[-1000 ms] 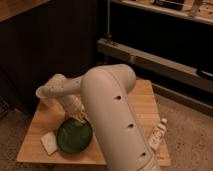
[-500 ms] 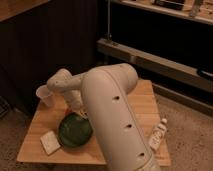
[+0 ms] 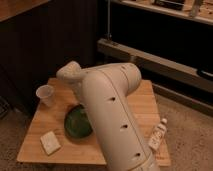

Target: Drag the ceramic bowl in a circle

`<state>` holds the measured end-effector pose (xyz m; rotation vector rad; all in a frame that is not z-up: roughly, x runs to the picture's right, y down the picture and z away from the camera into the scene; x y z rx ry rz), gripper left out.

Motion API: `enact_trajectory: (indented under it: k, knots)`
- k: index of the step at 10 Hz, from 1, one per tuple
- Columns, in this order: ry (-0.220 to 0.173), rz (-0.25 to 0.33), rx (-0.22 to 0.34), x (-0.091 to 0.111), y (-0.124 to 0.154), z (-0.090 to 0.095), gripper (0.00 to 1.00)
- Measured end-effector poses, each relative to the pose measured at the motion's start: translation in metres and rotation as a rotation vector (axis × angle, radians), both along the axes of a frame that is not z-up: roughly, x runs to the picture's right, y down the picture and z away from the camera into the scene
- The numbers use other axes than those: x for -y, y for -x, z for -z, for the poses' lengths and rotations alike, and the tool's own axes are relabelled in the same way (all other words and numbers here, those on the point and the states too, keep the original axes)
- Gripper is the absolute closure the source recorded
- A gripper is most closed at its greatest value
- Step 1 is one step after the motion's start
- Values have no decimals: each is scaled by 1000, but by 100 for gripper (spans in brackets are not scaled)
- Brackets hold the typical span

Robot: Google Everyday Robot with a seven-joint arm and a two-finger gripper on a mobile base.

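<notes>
The dark green ceramic bowl (image 3: 77, 122) sits on the wooden table (image 3: 142, 105), left of centre, partly covered by my arm (image 3: 112, 115). My arm reaches from the lower right over the table to the bowl's far right rim. The gripper is hidden behind the arm's white wrist (image 3: 71, 74), so its end at the bowl does not show.
A translucent plastic cup (image 3: 45, 94) stands at the table's left, beside the bowl. A white sponge (image 3: 49, 142) lies at the front left corner. A white bottle (image 3: 158, 135) lies at the front right edge. Dark shelving stands behind the table.
The bowl has slid away from the front edge toward the table's middle, and the arm's wrist has swung with it.
</notes>
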<state>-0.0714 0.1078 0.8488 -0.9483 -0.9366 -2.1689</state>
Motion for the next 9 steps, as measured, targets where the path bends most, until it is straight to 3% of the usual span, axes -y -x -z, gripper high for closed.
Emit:
enact_trajectory:
  k: [3, 9]
  knots:
    - [3, -88, -58, 12, -42, -5, 100]
    - [15, -232, -105, 12, -113, -6, 100]
